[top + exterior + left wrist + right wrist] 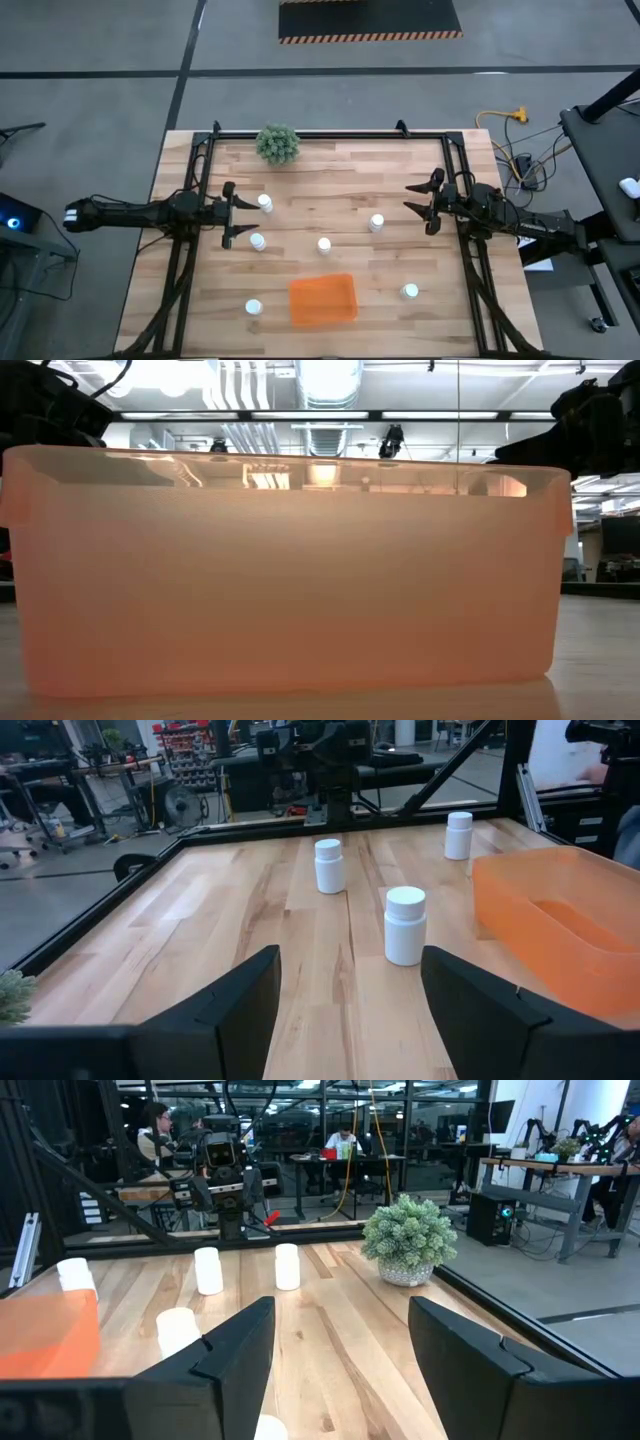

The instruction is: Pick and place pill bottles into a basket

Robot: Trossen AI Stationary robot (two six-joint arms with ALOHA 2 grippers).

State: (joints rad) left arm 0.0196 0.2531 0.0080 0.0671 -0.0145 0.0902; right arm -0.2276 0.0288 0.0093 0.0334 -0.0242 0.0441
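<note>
High view: overhead, looking straight down on the whole table (400, 200) and both arms. Low view: at tabletop level, pressed close to the basket (290, 570), whose wall fills the picture; ceiling lights above. Left wrist view: low over the table, facing across toward the right arm's side. Right wrist view: facing the opposite way. Both wrist views share the basket and the middle bottles (405, 925).

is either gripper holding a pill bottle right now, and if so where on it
Nothing is held. The left gripper and right gripper both stand open and empty above the table.
</note>
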